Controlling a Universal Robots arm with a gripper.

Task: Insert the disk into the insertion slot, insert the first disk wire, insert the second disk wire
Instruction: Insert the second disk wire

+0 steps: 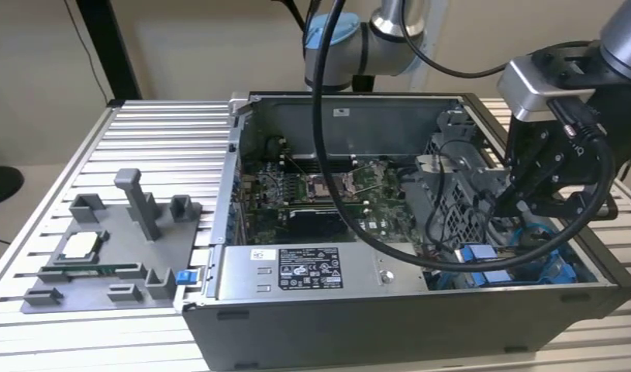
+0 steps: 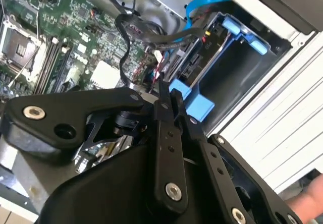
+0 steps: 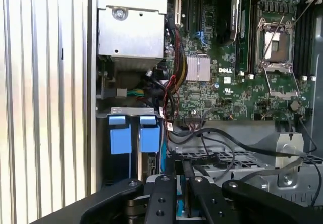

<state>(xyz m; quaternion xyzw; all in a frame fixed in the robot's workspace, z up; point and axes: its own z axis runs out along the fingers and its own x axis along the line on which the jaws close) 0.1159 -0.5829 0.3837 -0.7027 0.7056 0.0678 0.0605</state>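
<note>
One open black computer case [image 1: 398, 325] holds it all: the flat silver disk in its bright blue plastic frame [image 2: 229, 24] sits in the corner bay. My black gripper [image 2: 169, 97] hangs just beside it, tips clenched; I'd go in square and slow, clear of the loose black cables [image 2: 151, 32].

Disk [image 2: 187, 68] w/ blue frame [image 2: 201, 106], in slot [image 2: 252, 70]

Robotics lab or test workshop. A cabled robot arm [image 1: 342, 46] reaches over a ribbed aluminium table [image 1: 139, 132]. Directly below the tool [image 2: 167, 94] sits an open desktop computer case [image 1: 398, 318], its motherboard [image 1: 326, 194] exposed. Well apart from the tool, past the case, a grey parts fixture [image 1: 108, 263] lies on the table before a plain wall [image 1: 191, 46].
</note>
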